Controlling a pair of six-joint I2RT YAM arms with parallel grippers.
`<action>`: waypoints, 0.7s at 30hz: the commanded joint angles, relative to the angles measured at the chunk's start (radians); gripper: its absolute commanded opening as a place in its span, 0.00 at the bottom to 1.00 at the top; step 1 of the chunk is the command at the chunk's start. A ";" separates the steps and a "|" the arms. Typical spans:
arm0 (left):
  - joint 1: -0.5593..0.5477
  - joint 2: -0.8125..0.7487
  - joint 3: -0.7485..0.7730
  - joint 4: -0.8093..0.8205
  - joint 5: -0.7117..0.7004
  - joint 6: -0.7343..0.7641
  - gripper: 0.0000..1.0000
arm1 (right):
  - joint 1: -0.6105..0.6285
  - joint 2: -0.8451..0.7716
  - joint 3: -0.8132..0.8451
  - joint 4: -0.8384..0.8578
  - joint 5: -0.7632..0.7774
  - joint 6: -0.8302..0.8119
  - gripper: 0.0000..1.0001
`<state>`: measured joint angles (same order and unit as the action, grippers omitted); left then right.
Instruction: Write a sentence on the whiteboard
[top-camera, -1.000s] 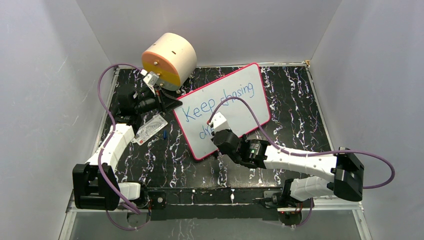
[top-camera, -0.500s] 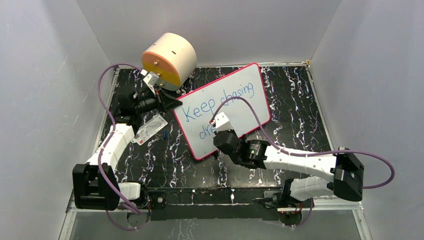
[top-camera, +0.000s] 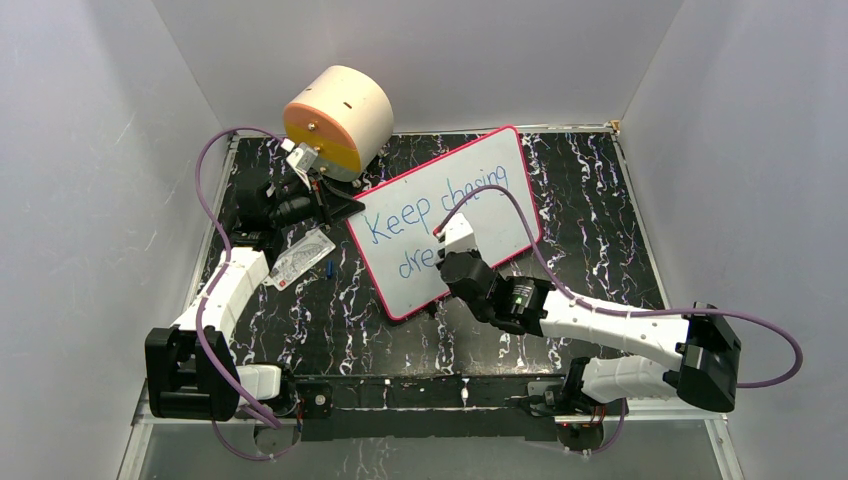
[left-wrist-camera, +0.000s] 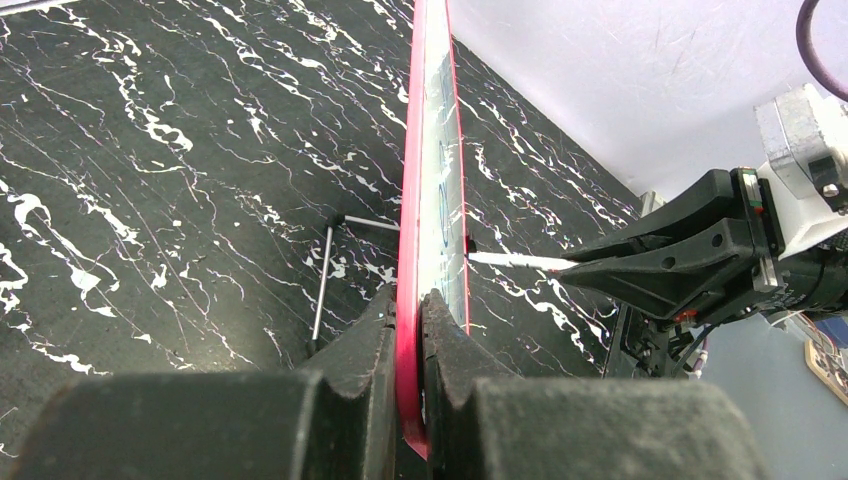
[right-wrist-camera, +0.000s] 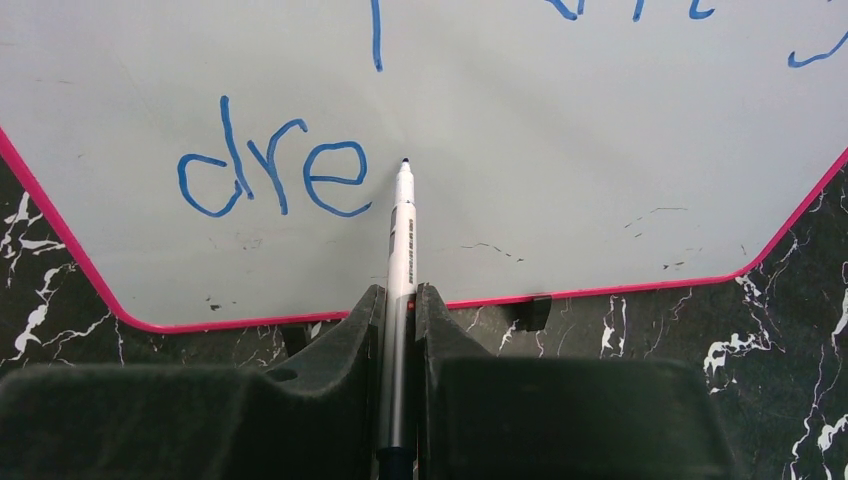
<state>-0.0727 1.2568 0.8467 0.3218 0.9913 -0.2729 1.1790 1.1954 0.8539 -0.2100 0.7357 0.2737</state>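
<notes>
Black marbled table (top-camera: 600, 230): whiteboard (right-wrist-camera: 600, 150) edge pinched between left fingers (left-wrist-camera: 355, 345), marker (right-wrist-camera: 402, 240) clamped between right fingers (right-wrist-camera: 335, 340), beside "dre" (right-wrist-camera: 275, 165).

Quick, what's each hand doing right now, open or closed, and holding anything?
Left hand: closed on the edge of the whiteboard.
Right hand: closed on a marker, its tip pointing at the board just after "dre".

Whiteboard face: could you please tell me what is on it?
Blue sentence: "Keep chasing" above, "dre" below; marker tip just right of the "e". The right arm covers the whiteboard's bottom edge.
</notes>
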 joint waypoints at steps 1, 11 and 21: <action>-0.029 0.020 -0.017 -0.070 -0.009 0.100 0.00 | -0.016 -0.006 -0.003 0.055 0.013 -0.010 0.00; -0.029 0.022 -0.017 -0.070 -0.008 0.100 0.00 | -0.033 0.011 -0.002 0.073 -0.005 -0.014 0.00; -0.029 0.024 -0.017 -0.067 -0.007 0.096 0.00 | -0.036 -0.002 -0.003 0.116 -0.018 -0.040 0.00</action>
<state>-0.0727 1.2568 0.8467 0.3218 0.9913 -0.2729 1.1461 1.2072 0.8536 -0.1749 0.7216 0.2550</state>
